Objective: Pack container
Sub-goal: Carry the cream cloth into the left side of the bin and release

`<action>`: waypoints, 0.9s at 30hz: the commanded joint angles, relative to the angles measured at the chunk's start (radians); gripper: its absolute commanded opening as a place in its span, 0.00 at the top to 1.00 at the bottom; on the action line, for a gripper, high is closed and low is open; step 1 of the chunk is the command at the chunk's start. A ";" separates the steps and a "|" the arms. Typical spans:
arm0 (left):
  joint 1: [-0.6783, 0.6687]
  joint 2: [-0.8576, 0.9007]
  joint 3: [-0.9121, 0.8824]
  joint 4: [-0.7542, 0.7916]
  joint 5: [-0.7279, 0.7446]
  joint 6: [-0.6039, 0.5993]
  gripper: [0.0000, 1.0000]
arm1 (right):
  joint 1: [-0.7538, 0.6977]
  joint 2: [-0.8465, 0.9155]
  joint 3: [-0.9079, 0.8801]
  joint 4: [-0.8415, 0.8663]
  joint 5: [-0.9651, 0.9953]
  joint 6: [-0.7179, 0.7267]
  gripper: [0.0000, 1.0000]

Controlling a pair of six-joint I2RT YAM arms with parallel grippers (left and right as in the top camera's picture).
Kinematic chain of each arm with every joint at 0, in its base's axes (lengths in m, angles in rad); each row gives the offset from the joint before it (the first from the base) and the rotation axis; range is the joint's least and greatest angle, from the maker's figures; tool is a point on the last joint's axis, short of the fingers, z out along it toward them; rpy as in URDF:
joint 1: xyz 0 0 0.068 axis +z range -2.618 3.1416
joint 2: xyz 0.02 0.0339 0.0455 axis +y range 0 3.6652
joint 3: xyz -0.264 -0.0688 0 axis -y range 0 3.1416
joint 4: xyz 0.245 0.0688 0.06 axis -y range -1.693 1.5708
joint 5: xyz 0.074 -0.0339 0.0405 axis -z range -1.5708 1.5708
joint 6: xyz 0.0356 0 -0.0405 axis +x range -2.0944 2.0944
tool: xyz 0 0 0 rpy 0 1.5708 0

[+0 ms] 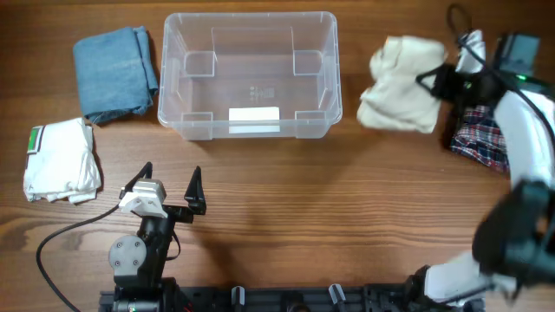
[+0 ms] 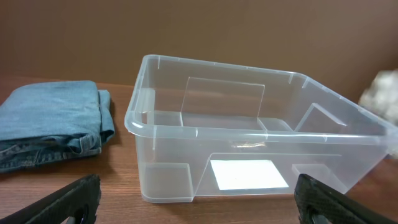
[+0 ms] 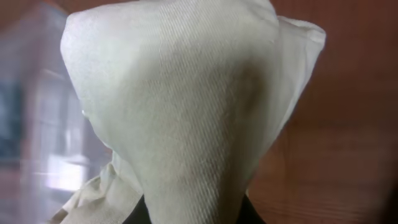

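Note:
The clear plastic container (image 1: 250,76) with a white label stands empty at the table's middle back; it also shows in the left wrist view (image 2: 249,149). My right gripper (image 1: 438,82) is shut on a cream folded garment (image 1: 401,85) and holds it up to the right of the container; the cloth fills the right wrist view (image 3: 186,106) and hides the fingers. My left gripper (image 1: 169,184) is open and empty, in front of the container, with its fingertips at the bottom corners of the left wrist view (image 2: 199,202).
Folded blue jeans (image 1: 113,71) lie left of the container, also in the left wrist view (image 2: 50,121). A white folded garment (image 1: 59,160) lies at the front left. A plaid garment (image 1: 479,139) lies at the far right under my right arm.

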 commanded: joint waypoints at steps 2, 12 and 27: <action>0.005 -0.007 -0.006 -0.002 0.008 -0.005 0.00 | 0.095 -0.251 0.137 0.077 -0.076 0.162 0.96; 0.005 -0.007 -0.006 -0.002 0.008 -0.005 0.00 | 0.800 0.026 0.146 0.530 0.314 0.368 0.96; 0.005 -0.007 -0.006 -0.002 0.008 -0.005 0.00 | 0.906 0.370 0.147 0.788 0.450 0.463 0.96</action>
